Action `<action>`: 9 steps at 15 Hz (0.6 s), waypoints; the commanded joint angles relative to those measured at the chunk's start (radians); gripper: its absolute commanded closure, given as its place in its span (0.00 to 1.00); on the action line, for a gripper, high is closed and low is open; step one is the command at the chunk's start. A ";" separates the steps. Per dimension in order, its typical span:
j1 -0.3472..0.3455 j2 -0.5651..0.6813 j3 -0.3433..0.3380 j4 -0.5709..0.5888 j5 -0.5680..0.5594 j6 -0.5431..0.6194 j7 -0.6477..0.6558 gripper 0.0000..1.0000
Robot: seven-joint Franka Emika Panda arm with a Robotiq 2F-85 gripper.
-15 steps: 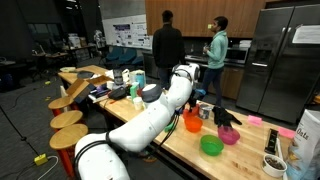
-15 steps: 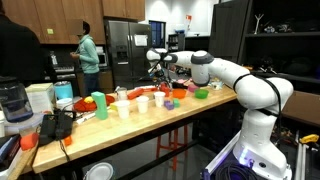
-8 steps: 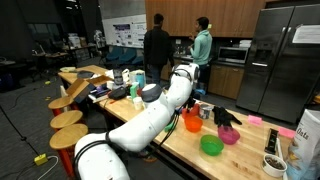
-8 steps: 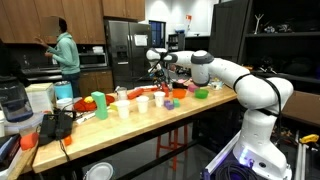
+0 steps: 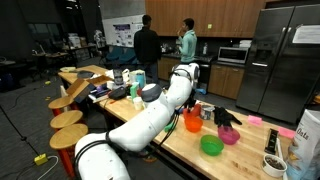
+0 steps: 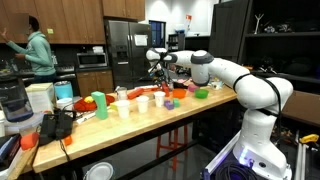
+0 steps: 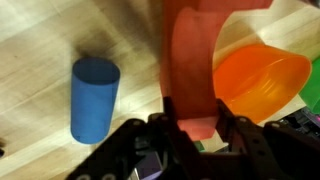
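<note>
A blue cylindrical block (image 7: 93, 98) rests on the pale wooden tabletop (image 7: 40, 40), left of the pincer (image 7: 195, 128) in the wrist view and apart from it; an orange plastic bowl (image 7: 265, 80) sits close on the pincer's right; in an exterior view a green plastic bowl (image 5: 211, 145) and a pink plastic bowl (image 5: 229, 135) stand near each other, below and right of the pincer; two people (image 5: 145, 45) stand far behind it.

Shared office or lab kitchen. Behind tool (image 5: 188, 98): steel refrigerators (image 5: 285, 55), microwave (image 5: 232, 55), wood cabinets (image 5: 205, 12), two people (image 5: 145, 45) standing. Long wooden worktop (image 5: 180, 148) under tool, round stools (image 5: 68, 120) alongside. Posters (image 5: 122, 33) on far wall, open dark ceiling.
</note>
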 commanded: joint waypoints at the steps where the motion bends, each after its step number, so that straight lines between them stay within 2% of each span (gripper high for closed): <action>1: -0.004 -0.064 -0.036 0.009 -0.059 0.026 -0.007 0.83; 2: 0.049 -0.103 -0.213 0.080 0.058 0.051 -0.046 0.83; 3: 0.054 -0.119 -0.262 0.086 0.083 0.061 -0.043 0.83; 5: 0.075 -0.162 -0.418 0.103 0.175 0.077 -0.048 0.83; 6: 0.045 -0.208 -0.496 0.030 0.251 0.101 -0.021 0.83; 9: 0.088 -0.273 -0.727 0.025 0.406 0.134 -0.028 0.83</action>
